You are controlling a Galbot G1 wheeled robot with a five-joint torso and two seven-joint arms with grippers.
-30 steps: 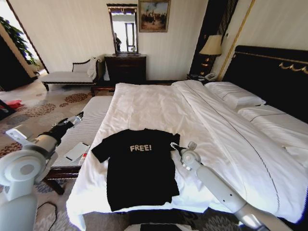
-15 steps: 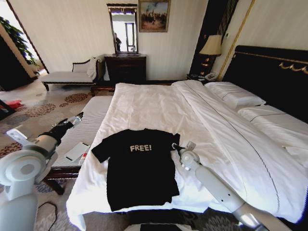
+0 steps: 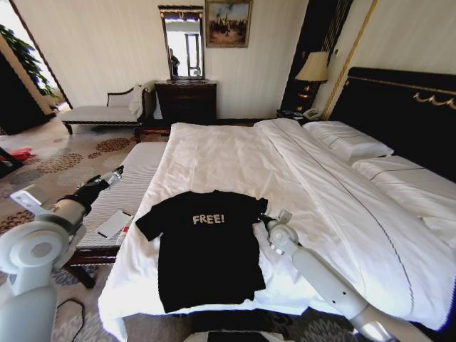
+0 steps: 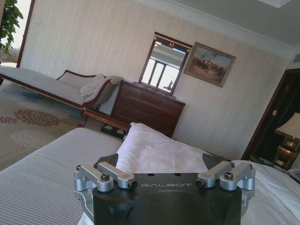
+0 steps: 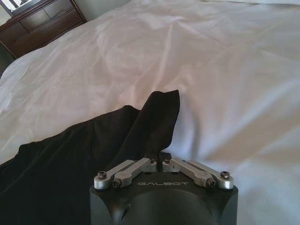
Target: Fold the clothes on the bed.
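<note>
Pinching the T-shirt (image 3: 206,246) sleeve, the clenched right gripper (image 3: 264,219) sits at its right edge; the left gripper (image 3: 114,174) hangs spread apart, farther off.

black t-shirt (image 3: 206,249) seemingly flat on bed (image 3: 235,157)

Pale striped wallpaper (image 3: 107,43) covers the walls. A dark wooden dresser (image 3: 185,100) stands against the far wall, with a framed mirror (image 3: 182,43) above it and a gilt-framed painting (image 3: 228,23) beside the mirror. A pale chaise (image 3: 107,110) sits beside the dresser. A table lamp (image 3: 312,68) stands in the corner. Patterned carpet (image 3: 57,160) covers the floor. A striped bench (image 3: 125,192) holds a flat white item.
</note>
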